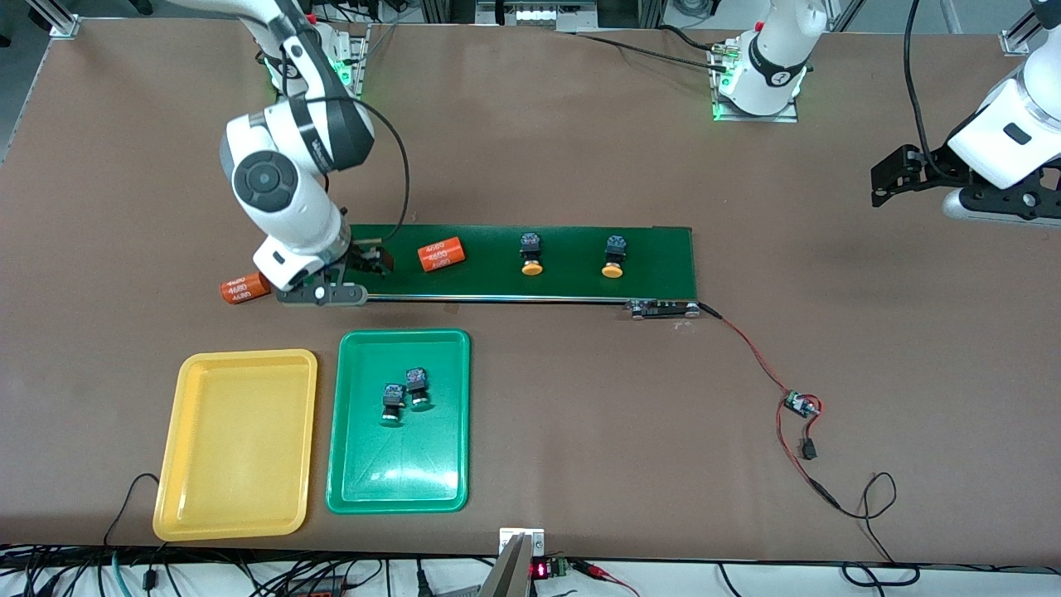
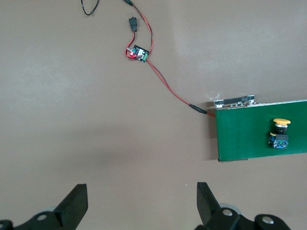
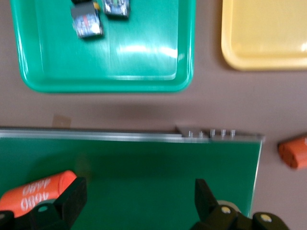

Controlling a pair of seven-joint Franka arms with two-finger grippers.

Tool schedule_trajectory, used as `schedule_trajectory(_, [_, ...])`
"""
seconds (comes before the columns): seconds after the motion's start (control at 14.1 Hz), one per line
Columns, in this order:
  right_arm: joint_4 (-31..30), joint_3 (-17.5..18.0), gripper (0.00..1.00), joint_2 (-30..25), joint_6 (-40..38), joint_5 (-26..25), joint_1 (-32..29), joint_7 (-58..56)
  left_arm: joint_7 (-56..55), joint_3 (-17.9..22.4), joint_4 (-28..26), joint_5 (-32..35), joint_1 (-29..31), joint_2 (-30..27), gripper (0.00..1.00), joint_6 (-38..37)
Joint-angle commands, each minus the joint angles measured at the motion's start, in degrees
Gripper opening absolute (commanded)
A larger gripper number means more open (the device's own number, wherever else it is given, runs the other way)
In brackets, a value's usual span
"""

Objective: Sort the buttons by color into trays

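Note:
Two yellow-orange buttons (image 1: 531, 253) (image 1: 613, 255) stand on the dark green conveyor belt (image 1: 564, 286). One of them shows in the left wrist view (image 2: 279, 132). Two green buttons (image 1: 393, 405) (image 1: 417, 388) lie in the green tray (image 1: 398, 473), and show in the right wrist view (image 3: 86, 21) (image 3: 116, 7). The yellow tray (image 1: 236, 448) holds nothing. My right gripper (image 1: 369, 257) (image 3: 139, 201) is open and empty over the belt's end toward the right arm. My left gripper (image 1: 883, 178) (image 2: 142, 203) is open and empty, waiting over bare table past the belt's other end.
One orange cylinder with white print (image 1: 441, 254) (image 3: 36, 196) lies on the belt beside my right gripper's finger. Another (image 1: 244, 288) (image 3: 293, 152) lies on the table off the belt's end. A small circuit board (image 1: 800, 405) with red wires lies toward the left arm's end.

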Motion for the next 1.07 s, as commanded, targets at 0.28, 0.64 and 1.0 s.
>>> schedule_trajectory(0.28, [-5.19,0.13,1.0,-1.1,8.71,0.8,9.9,13.66,0.76,0.41,-0.41,-0.3,-0.34,-1.2,1.0,-0.65])
schedule_trajectory(0.64, [-4.57,0.13,1.0,1.64,12.16,0.8,11.58,14.04,0.67,0.23,0.37,-0.21,-0.61,-0.85,1.0,-0.57])
schedule_trajectory(1.0, [-3.87,0.13,1.0,1.99,12.16,1.33,12.46,15.26,0.76,0.41,0.38,-0.21,-0.52,-0.94,1.0,-0.74])
